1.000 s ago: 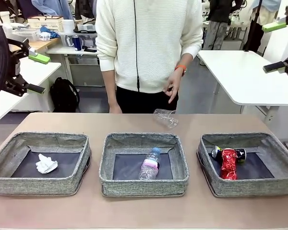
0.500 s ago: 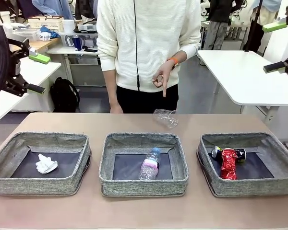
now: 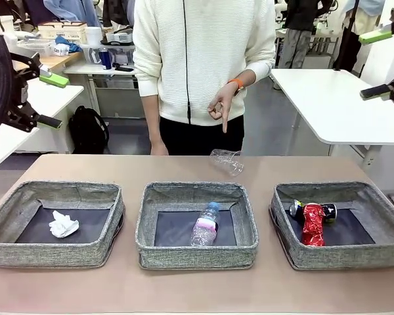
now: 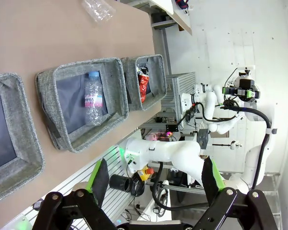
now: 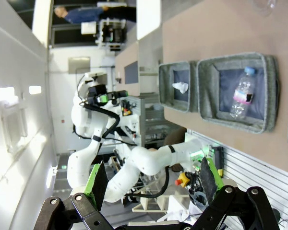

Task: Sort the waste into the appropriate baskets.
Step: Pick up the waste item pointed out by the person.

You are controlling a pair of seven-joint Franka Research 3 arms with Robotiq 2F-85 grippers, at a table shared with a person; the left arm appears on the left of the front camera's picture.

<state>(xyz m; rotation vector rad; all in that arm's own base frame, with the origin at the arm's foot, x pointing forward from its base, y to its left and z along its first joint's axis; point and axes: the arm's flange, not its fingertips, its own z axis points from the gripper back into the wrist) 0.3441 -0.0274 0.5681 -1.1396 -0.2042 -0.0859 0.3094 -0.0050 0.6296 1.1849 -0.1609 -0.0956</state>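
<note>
The table [image 3: 125, 167] holds three baskets in a row. The left basket [image 3: 52, 252] has the paper [image 3: 63, 224]. The middle basket [image 3: 197, 256] has the bottle [image 3: 205, 224]. The right basket [image 3: 341, 256] has the cans [image 3: 312, 222]. The cup [image 3: 226, 161] lies on its side behind the middle basket, under the person's pointing hand [image 3: 220, 108]. The left gripper [image 3: 44, 98] and right gripper [image 3: 379, 64] are up high, wide apart, holding nothing. I think the cup goes with the bottle. Squeeze it softly, because it could crush or roll.
</note>
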